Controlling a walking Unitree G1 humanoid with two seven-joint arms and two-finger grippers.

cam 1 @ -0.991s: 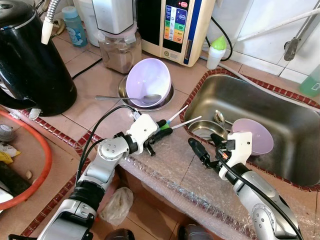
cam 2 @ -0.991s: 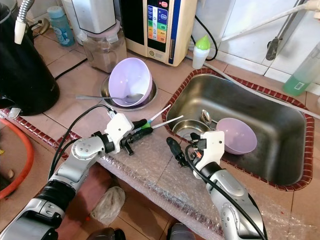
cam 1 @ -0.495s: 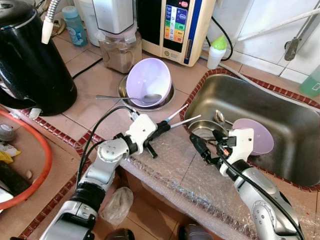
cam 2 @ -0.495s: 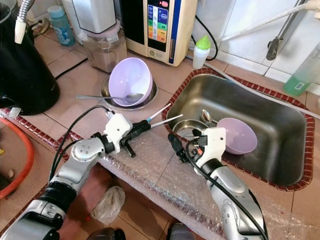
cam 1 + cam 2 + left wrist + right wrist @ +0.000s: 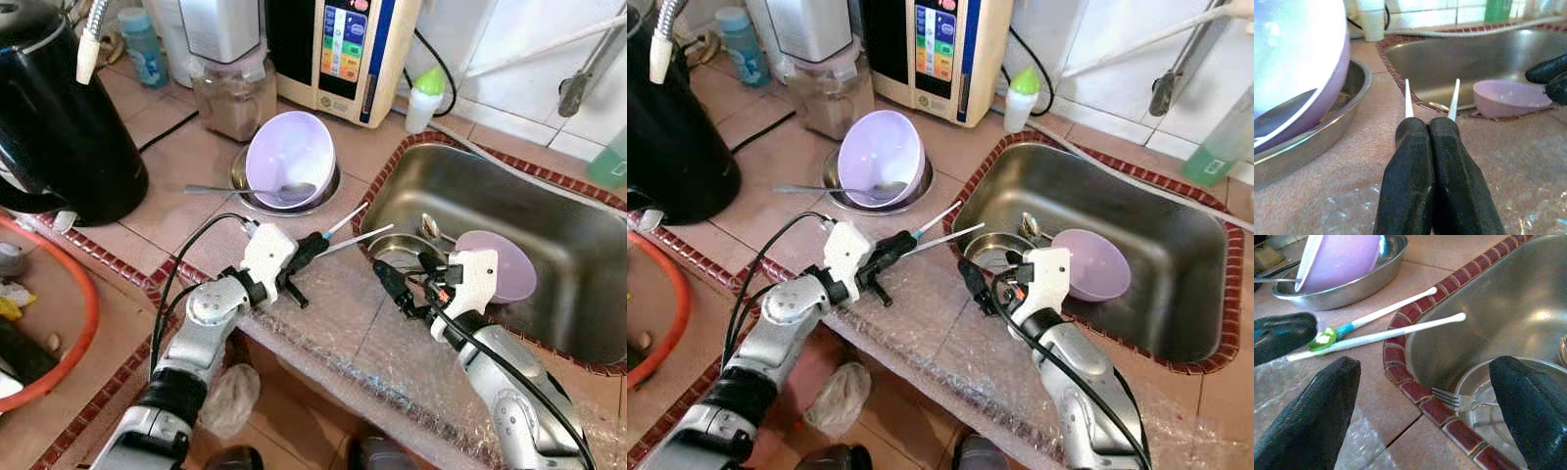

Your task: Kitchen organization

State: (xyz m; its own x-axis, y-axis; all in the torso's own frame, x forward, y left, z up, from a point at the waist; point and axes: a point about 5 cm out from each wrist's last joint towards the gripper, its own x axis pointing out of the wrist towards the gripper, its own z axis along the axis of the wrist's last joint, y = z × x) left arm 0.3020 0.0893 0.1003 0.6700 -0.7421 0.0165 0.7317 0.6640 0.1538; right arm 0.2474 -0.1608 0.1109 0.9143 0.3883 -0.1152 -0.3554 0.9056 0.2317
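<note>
Two silver arms, white wrists, black fingers

Each silver arm ended in a white boxy wrist housing and a gripper of long, matte black, rounded fingers: left gripper (image 5: 312,247), right gripper (image 5: 392,286). Black cables looped along both forearms; dark ribbed collars ringed the joints.

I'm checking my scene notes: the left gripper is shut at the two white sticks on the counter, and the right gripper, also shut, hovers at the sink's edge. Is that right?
One detail is wrong: the right gripper is open, not shut. The right wrist view shows its two black fingers spread wide apart over the sink rim. The rest stands: the left gripper is shut at the two white sticks on the counter.
</note>
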